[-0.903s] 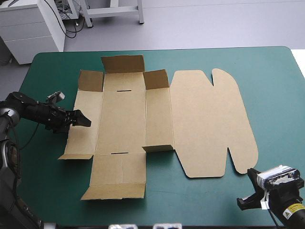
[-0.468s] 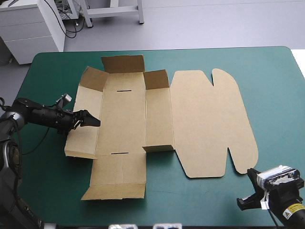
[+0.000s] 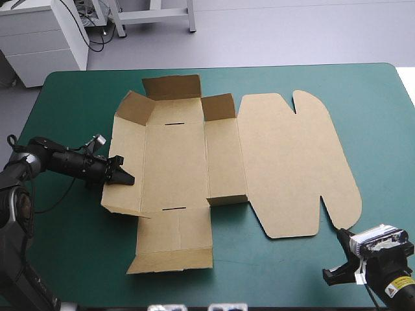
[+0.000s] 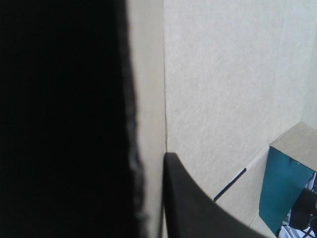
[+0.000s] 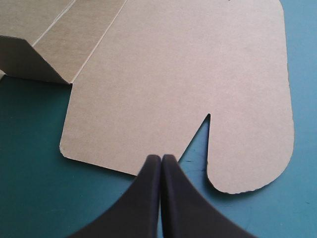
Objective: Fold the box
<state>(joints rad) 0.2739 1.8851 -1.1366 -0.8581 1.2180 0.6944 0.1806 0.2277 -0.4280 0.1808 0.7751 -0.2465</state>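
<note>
Though mostly flat, one box (image 3: pixel 194 155), two tools: left tool (image 3: pixel 124 177) tight on its raised wall, right tool (image 5: pixel 161 157) closed, empty.

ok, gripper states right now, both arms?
Left gripper: fingers shut on the box, at its left wall.
Right gripper: shut, holding nothing.

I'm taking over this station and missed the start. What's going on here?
The left gripper is shut on the left side panel of the box, holding it tilted up off the table. The rest of the sheet lies mostly flat, with small flaps at the far end raised and the lid spread to the right. The right gripper is shut and empty near the table's near right corner, pointing at the lid's notched edge.
</note>
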